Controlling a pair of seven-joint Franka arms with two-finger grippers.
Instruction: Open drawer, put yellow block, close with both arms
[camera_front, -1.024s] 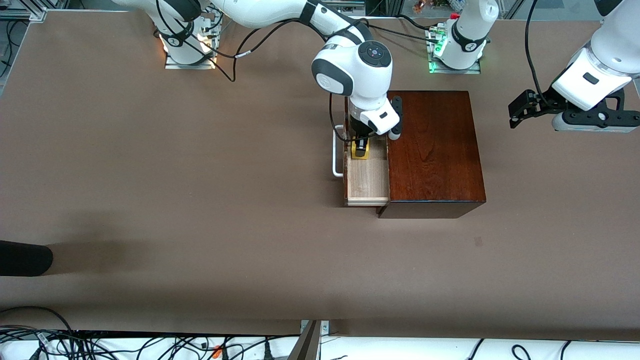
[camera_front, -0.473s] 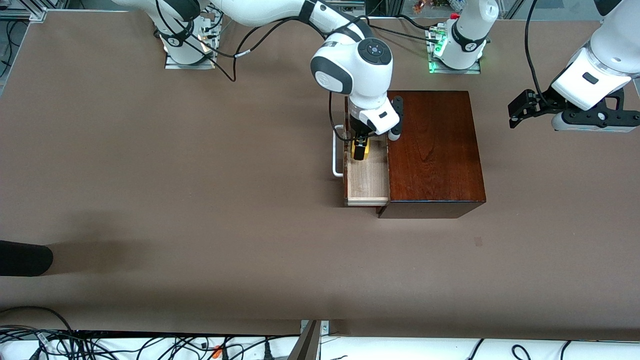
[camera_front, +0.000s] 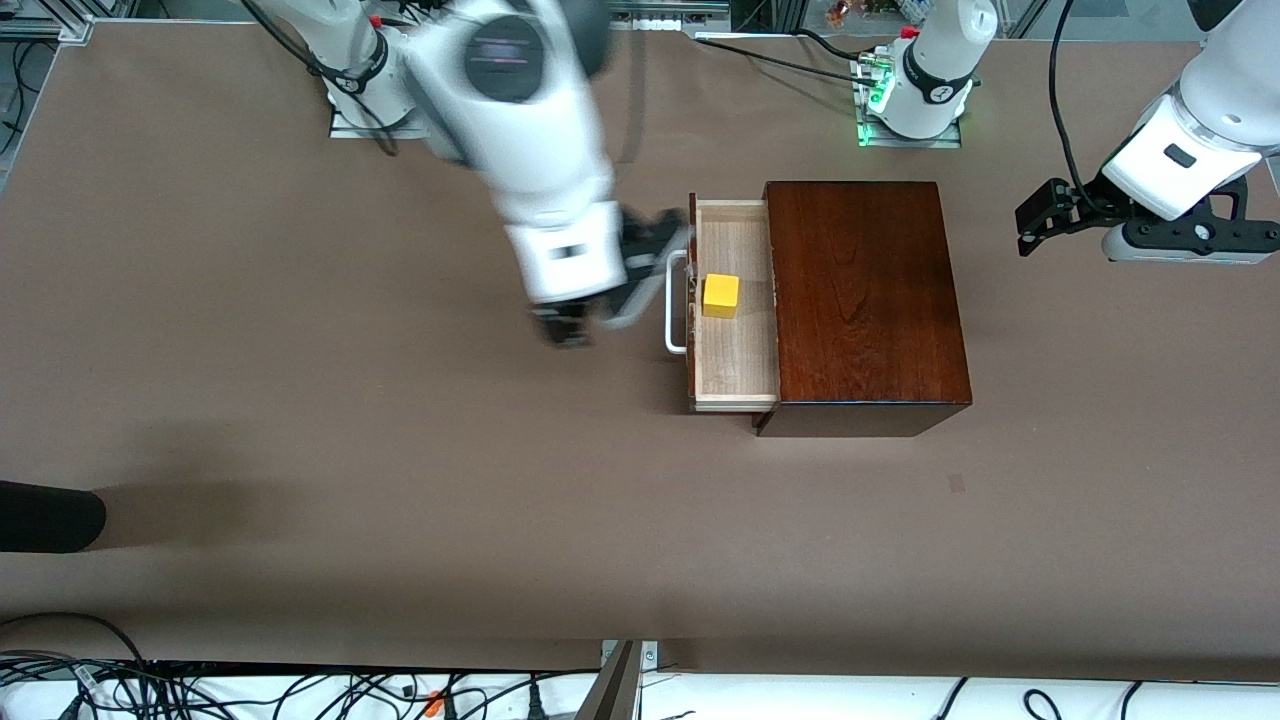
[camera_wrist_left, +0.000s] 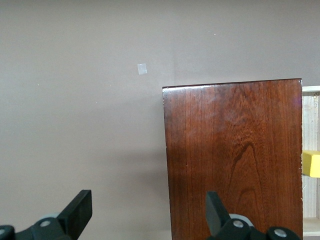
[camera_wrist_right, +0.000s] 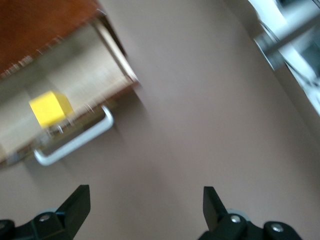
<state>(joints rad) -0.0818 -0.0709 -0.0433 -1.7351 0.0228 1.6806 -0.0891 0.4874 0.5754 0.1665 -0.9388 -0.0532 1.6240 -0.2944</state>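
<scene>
The drawer (camera_front: 737, 360) of the dark-brown box (camera_front: 860, 300) is pulled out toward the right arm's end of the table. The yellow block (camera_front: 720, 295) rests alone on its pale wood floor, near the white handle (camera_front: 675, 300). My right gripper (camera_front: 590, 322) is open and empty, blurred, over bare table just outside the handle. In the right wrist view, the block (camera_wrist_right: 49, 107), drawer (camera_wrist_right: 85, 70) and handle (camera_wrist_right: 75, 142) lie off to one side of the gripper (camera_wrist_right: 144, 197). My left gripper (camera_front: 1035, 225) waits open over the table past the box's closed end; its wrist view shows the box top (camera_wrist_left: 235, 155).
The two arm bases (camera_front: 910, 100) stand along the table's edge farthest from the front camera. A dark rounded object (camera_front: 50, 515) pokes in at the right arm's end, nearer the front camera. Cables (camera_front: 300, 690) run below the table's near edge. A small mark (camera_front: 957, 483) shows on the brown surface.
My right gripper has opened and let go of the yellow block, which stays in the drawer. The right arm has swung up and away past the handle. The left arm has not moved.
</scene>
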